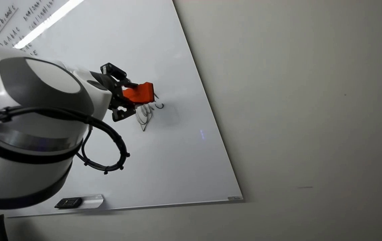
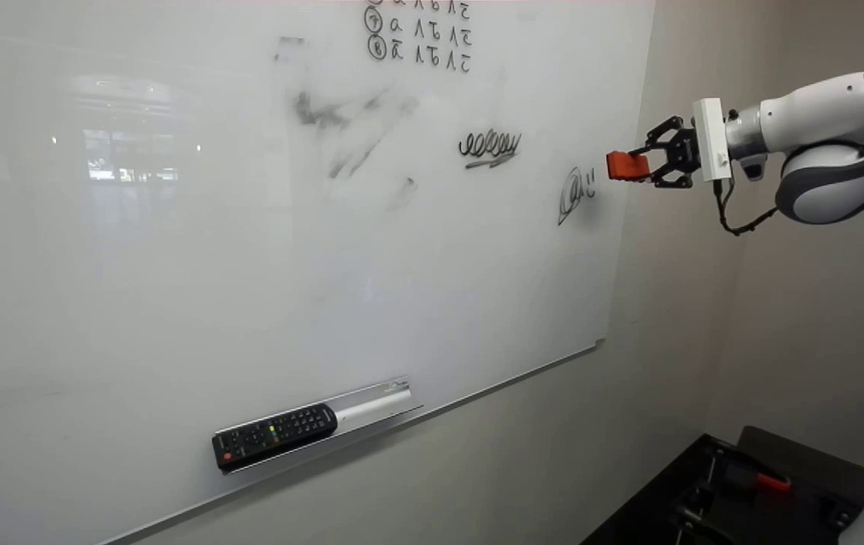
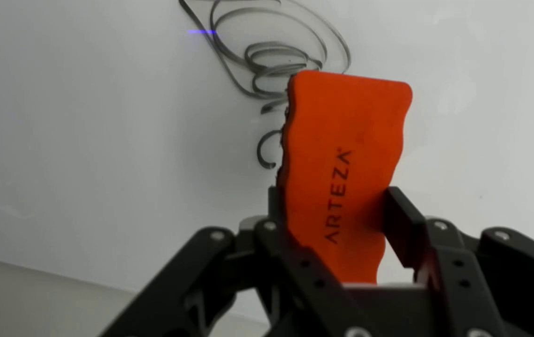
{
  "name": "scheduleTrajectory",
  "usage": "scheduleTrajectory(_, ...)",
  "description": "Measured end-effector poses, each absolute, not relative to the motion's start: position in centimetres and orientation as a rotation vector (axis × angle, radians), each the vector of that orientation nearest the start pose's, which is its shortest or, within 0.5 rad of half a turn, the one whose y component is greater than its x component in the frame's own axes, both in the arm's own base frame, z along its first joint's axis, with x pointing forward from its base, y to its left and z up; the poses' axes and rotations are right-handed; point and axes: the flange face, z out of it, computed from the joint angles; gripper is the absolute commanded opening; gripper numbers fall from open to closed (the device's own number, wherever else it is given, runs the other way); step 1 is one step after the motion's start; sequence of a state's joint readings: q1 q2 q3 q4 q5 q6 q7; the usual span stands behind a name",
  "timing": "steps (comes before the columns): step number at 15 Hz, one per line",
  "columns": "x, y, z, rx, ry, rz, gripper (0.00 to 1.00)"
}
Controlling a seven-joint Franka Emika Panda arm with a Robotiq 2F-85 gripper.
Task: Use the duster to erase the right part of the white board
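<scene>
The duster (image 1: 143, 93) is an orange-red block, also in an exterior view (image 2: 623, 166) and in the wrist view (image 3: 348, 121). My gripper (image 3: 332, 206) is shut on its sides, and the duster's far end sticks out past the fingertips. The white board (image 1: 164, 167) also fills much of an exterior view (image 2: 212, 303). A black looped scribble (image 2: 572, 195) with small marks beside it is near the board's right edge. In the wrist view the duster partly covers this scribble (image 3: 267, 61). The duster appears held in front of the board, apart from its surface.
A tray (image 2: 375, 409) on the board's lower edge holds a black remote (image 2: 276, 435). Another looped scribble (image 2: 489, 145), smudges (image 2: 318, 113) and handwriting (image 2: 432, 34) are farther left. A beige wall (image 1: 294, 100) borders the board. Dark furniture (image 2: 803, 454) stands at the lower right.
</scene>
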State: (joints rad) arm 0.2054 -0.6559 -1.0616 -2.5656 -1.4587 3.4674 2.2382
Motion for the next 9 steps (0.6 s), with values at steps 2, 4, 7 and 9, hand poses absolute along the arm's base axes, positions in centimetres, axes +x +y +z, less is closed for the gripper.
scheduleTrajectory(2, 30.7, -24.6, 50.5, -1.351, 1.520, -1.153, 0.28)
scheduleTrajectory(4, 31.0, -24.9, 50.7, -1.278, 1.545, -1.115, 0.28)
scheduleTrajectory(7, 31.9, -25.3, 51.5, -1.141, 1.577, -1.041, 0.28)
scheduleTrajectory(9, 32.6, -25.4, 51.7, -1.063, 1.587, -0.985, 0.28)
